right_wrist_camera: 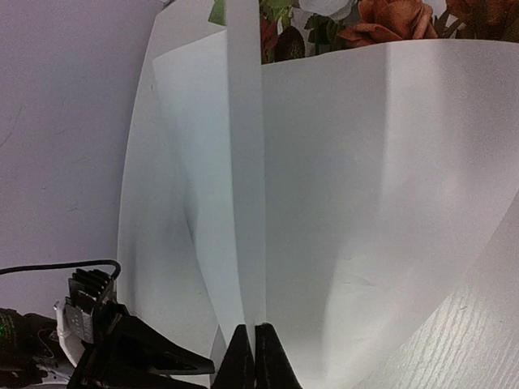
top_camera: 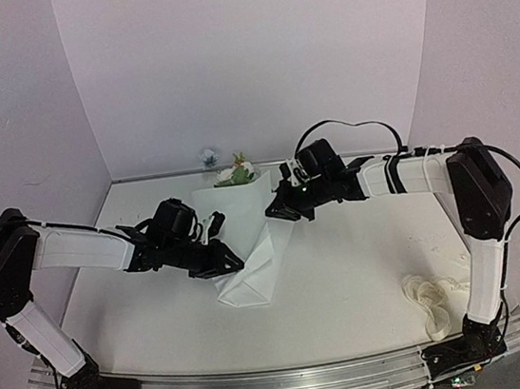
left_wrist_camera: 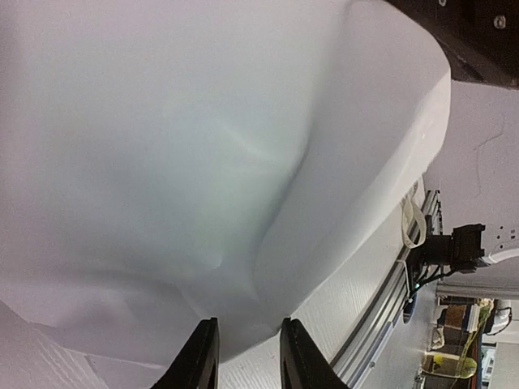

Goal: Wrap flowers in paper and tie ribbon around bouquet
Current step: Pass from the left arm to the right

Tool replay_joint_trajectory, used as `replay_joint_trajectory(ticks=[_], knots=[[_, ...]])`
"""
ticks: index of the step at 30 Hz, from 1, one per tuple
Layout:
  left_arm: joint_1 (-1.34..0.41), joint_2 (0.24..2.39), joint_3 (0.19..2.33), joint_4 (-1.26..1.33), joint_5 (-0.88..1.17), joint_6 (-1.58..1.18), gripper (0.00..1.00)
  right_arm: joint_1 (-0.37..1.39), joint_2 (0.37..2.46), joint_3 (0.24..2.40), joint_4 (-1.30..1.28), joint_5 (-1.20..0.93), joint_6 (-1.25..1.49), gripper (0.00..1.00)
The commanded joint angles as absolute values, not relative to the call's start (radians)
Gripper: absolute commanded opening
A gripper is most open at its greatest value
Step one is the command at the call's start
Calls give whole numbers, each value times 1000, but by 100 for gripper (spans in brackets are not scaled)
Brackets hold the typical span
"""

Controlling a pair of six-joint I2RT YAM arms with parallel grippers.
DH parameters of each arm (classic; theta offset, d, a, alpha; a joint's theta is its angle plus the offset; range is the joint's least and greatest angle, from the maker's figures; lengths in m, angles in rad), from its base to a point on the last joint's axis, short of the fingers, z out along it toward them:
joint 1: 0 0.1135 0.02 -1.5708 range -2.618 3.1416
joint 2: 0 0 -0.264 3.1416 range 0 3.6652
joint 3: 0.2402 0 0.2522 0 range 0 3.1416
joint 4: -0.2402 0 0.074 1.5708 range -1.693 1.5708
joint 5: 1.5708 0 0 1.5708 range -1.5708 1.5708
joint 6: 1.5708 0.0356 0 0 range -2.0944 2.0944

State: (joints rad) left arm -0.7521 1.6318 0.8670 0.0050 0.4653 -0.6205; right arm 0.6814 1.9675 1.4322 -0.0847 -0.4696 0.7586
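Paper [top_camera: 247, 254] sits mid-frame in the top view, already folded into a cone shape: wide mouth toward the back wall, narrow end toward the bottom of the frame, lying on the white table [top_camera: 347, 269]. Flowers [top_camera: 235, 172] poke out of the wide mouth at upper centre; only the heads and some green show, the stems are hidden inside the wrap. In the right wrist view the rust-orange and white blooms [right_wrist_camera: 381, 20] line the top edge above the paper [right_wrist_camera: 365, 203]. Left gripper [top_camera: 231, 263] is on the cone's left side, low on it. In the left wrist view its fingers [left_wrist_camera: 201, 356] are apart with a narrow gap, and the rounded edge of the paper [left_wrist_camera: 203, 162] bulges down to the gap, with bare table showing between the fingers lower down, so no clamp there. Right gripper [top_camera: 275, 211] is at the cone's right edge, higher up. Its own camera shows the fingers [right_wrist_camera: 243, 356] pressed together, with a vertical fold of the paper running straight down into the tips, pinched on it. Ribbon [top_camera: 430, 299] is loose in a heap at lower right of the top view, near the right arm's base, well apart from the cone and both grippers. It also shows as a small loop at the right edge of the left wrist view [left_wrist_camera: 412, 220].
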Motion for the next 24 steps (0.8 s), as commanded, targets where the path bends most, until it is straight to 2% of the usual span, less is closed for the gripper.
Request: replay_joint_trajectory(ticks=[1, 3, 4, 9, 12, 24], knots=[[-752, 1574, 856, 90, 540, -658, 37, 673, 1991, 1441, -31, -503, 742, 0], [-751, 1564, 869, 50, 501, -640, 40, 673, 1990, 1439, -32, -501, 739, 0], [-750, 1569, 870, 38, 486, -636, 38, 673, 1989, 1438, -33, -500, 736, 0], [-741, 1661, 859, 26, 485, -638, 14, 670, 1987, 1423, -45, -489, 722, 0], [-740, 1693, 824, 44, 494, -661, 8, 670, 1989, 1413, -57, -487, 714, 0], [-741, 1714, 686, 70, 480, -729, 0, 670, 1992, 1417, -111, -492, 691, 0]])
